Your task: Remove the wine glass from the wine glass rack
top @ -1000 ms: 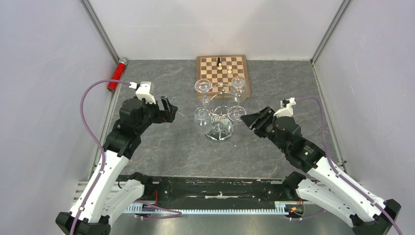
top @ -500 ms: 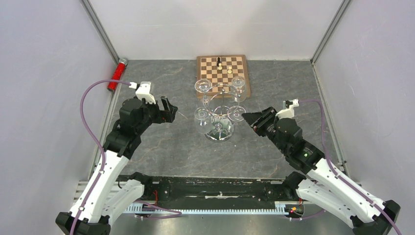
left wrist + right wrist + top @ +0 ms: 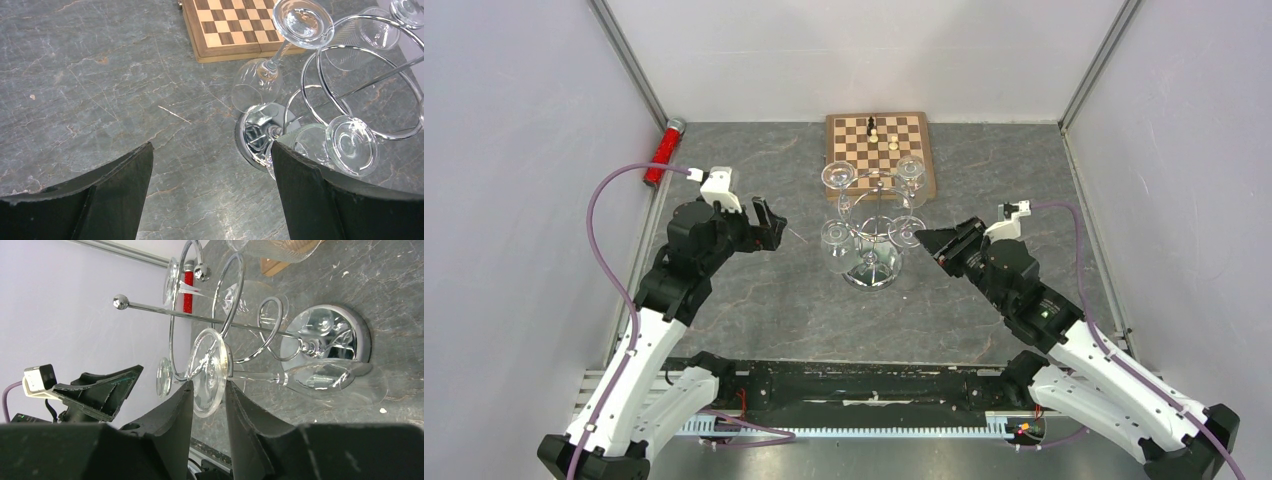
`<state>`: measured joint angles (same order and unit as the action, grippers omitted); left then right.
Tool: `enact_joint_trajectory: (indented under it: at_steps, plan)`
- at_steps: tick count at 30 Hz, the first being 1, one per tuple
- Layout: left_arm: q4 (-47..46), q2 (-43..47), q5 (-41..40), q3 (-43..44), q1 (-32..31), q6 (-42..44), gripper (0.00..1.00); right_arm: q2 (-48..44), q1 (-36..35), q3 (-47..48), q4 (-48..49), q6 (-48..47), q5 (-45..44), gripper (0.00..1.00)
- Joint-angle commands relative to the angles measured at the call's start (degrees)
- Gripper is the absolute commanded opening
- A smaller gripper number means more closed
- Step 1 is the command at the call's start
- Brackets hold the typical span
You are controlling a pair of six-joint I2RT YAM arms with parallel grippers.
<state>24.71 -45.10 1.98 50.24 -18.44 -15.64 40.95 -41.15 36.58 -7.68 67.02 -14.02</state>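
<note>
**Right gripper at the near-right glass**

The glass (image 3: 907, 231) is hanging upside down in the near-right loop of the rack (image 3: 876, 204). Its foot (image 3: 206, 371) is lying uppermost in the loop and its bowl is pointing down toward the mirrored base (image 3: 871, 272). Three other glasses (image 3: 837, 176) are hanging in the remaining loops. The rack is standing near the middle of the table (image 3: 774, 290), just in front of the chessboard (image 3: 880, 145). Rack and glasses are sitting exactly as they were a second ago.

The right gripper (image 3: 921, 238) is at the glass. Over the last second it has barely moved, staying right at the foot. In the right wrist view its fingers (image 3: 182, 405) are flanking the rim of the foot, one on each side, with the jaws parted by a narrow gap. Whether either finger is touching the glass cannot be told.

The left gripper (image 3: 774, 226) is hovering left of the rack, apart from it. Its jaws are spread wide and it is holding nothing. It is showing no change of place or opening from the earlier frames.
</note>
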Motion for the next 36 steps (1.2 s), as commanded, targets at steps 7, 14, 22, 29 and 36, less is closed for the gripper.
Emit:
enact_joint_trajectory:
  at_steps: [7, 14, 22, 29, 36]
  plan:
    - [-1.86, 1.06, -0.17, -0.05, 0.25, -2.88, 0.93, 0.48, -0.27, -1.23, 3.96, 1.52, 1.72, 0.29]
    - [-1.86, 1.02, -0.14, -0.05, 0.29, -2.91, 0.93, -0.11, -0.24, -1.42, 3.90, 1.54, 1.21, 0.21]
    - [-1.81, 0.95, -0.22, -0.03, 0.30, -2.86, 0.93, -0.52, -0.25, -1.29, 3.82, 1.51, 0.45, 0.07]
    - [-1.78, 0.80, -0.23, -0.05, 0.24, -2.89, 0.93, -0.77, -0.23, -0.56, 3.64, 1.12, -0.31, 0.00]
    - [-1.77, 0.70, -0.37, -0.05, 0.24, -2.91, 0.93, -0.78, -0.25, 0.93, 3.66, 0.63, -0.18, 0.00]
